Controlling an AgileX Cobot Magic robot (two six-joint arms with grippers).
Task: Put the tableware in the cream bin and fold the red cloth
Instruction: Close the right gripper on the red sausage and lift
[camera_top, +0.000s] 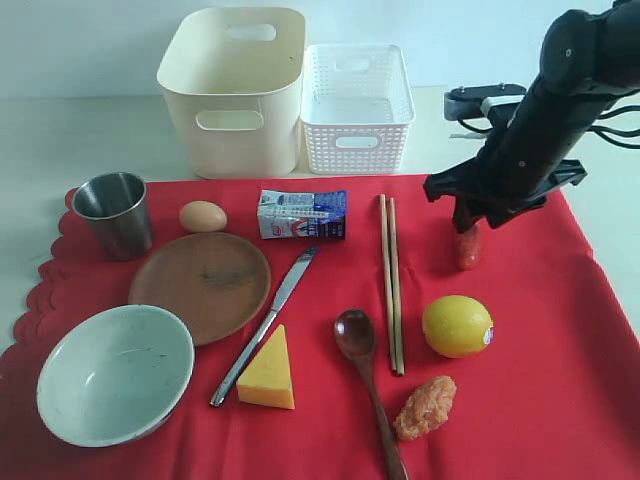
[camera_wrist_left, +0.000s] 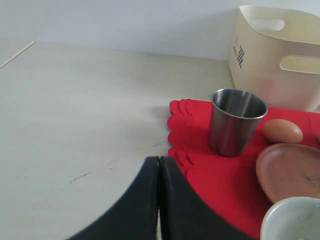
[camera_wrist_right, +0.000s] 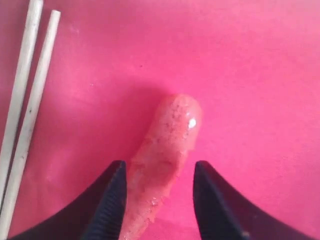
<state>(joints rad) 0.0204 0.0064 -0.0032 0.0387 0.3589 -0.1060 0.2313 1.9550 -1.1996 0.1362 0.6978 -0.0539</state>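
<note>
On the red cloth (camera_top: 560, 330) lie a steel cup (camera_top: 113, 212), brown plate (camera_top: 200, 285), pale bowl (camera_top: 115, 372), knife (camera_top: 265, 325), dark spoon (camera_top: 360, 345) and chopsticks (camera_top: 391, 280). The cream bin (camera_top: 235, 90) stands behind the cloth. My right gripper (camera_wrist_right: 159, 170) is open, its fingers on either side of a pink sausage (camera_wrist_right: 170, 145) lying on the cloth beside the chopsticks (camera_wrist_right: 27, 110). My left gripper (camera_wrist_left: 159, 160) is shut on nothing over bare table, near the cloth's scalloped edge (camera_wrist_left: 175, 145) and the cup (camera_wrist_left: 235, 122). It is out of the exterior view.
A white lattice basket (camera_top: 357, 105) stands right of the cream bin. An egg (camera_top: 203, 216), milk carton (camera_top: 302, 214), cheese wedge (camera_top: 267, 370), lemon (camera_top: 457, 326) and a lump of minced meat (camera_top: 425, 407) lie among the tableware.
</note>
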